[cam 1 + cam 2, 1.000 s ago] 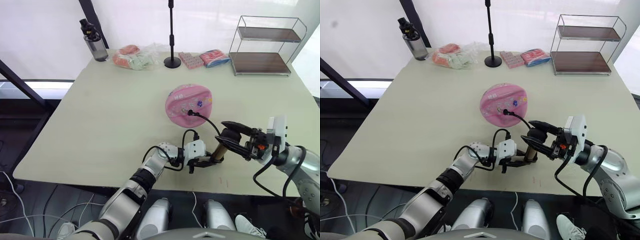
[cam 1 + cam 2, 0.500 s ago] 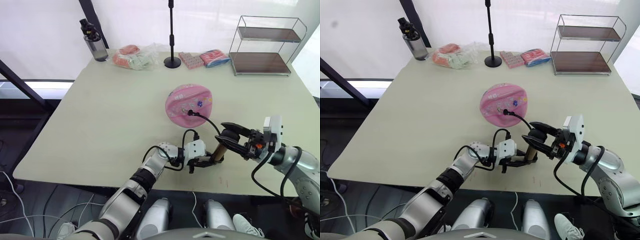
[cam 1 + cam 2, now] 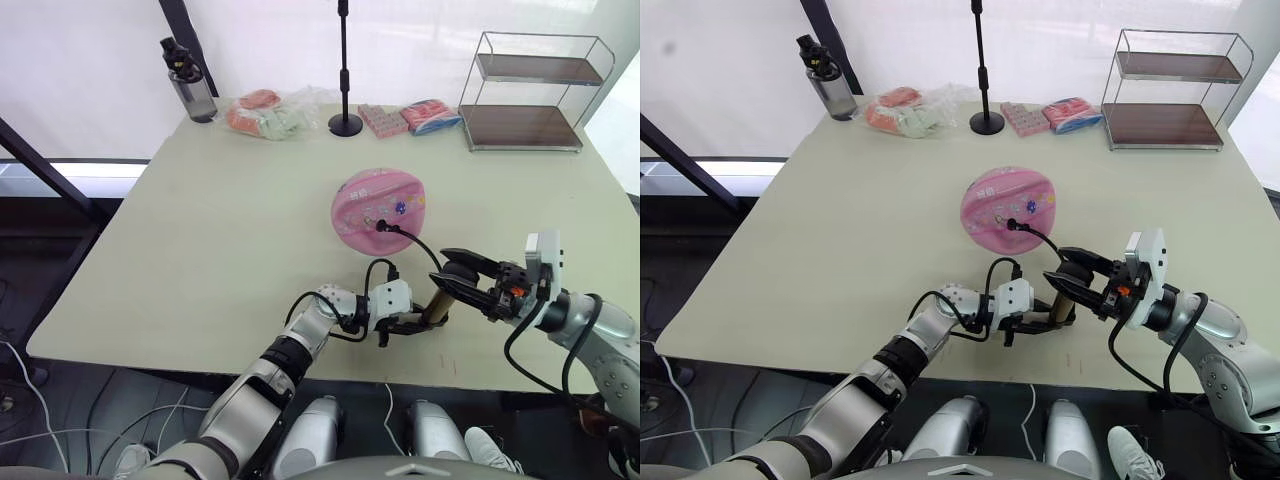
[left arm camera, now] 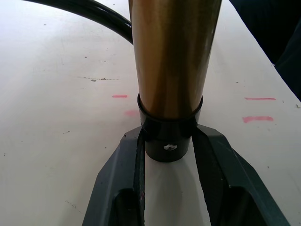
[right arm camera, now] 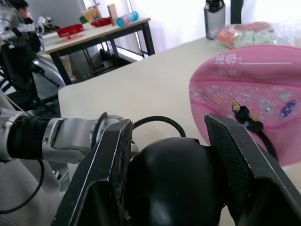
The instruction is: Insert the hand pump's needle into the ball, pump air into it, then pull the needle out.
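Needle (image 3: 381, 224) sits in the ball (image 3: 378, 210); pumping and pulling out remain. Left tool (image 4: 168, 141) clamps the pump (image 3: 437, 305) base, right tool (image 5: 174, 155) its handle (image 5: 176, 183).

Printed on the pink ball (image 5: 256, 101): two Chinese characters followed by a blank underline near its upper edge, too small to make out for certain. Below them, small colourful cartoon marks, no legible letters or numbers. Short red dashes on the table (image 4: 56, 141) beside the pump (image 4: 171, 70), plain marks without lettering. Nothing readable elsewhere.
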